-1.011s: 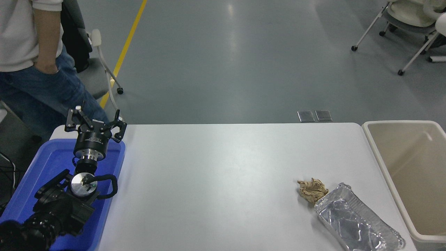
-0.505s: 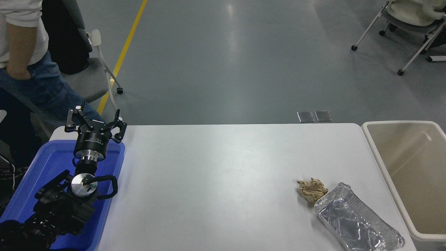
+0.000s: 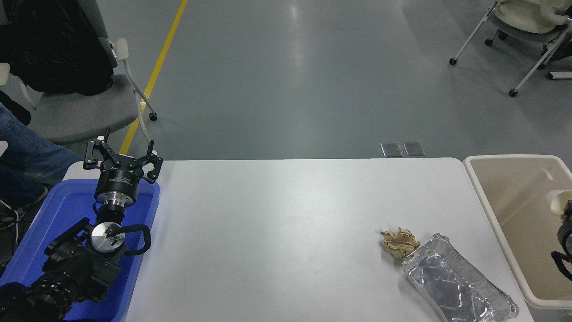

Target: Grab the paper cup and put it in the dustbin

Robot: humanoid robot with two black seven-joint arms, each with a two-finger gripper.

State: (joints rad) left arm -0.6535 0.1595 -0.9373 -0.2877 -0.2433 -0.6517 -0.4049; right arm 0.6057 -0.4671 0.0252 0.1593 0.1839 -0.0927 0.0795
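The paper cup [image 3: 557, 202], white with a rolled rim, shows at the picture's right edge above the inside of the beige dustbin [image 3: 509, 157]. My right gripper [image 3: 566, 211] comes in from the right edge and holds the cup over the bin; most of the gripper is cut off by the frame. My left gripper [image 3: 123, 156] is open and empty, parked over the blue tray [image 3: 62, 201] at the lower left.
A crumpled brown paper wad [image 3: 400, 242] and a crinkled foil tray [image 3: 458, 284] lie on the white table [image 3: 277, 232] near its right front, left of the dustbin. A person's leg in jeans [image 3: 22, 152] and a grey chair [image 3: 80, 105] are at the far left.
My right gripper with the paper cup has come into view at the right edge over the dustbin. The person at the top left has moved away to the left. The left arm has not moved.
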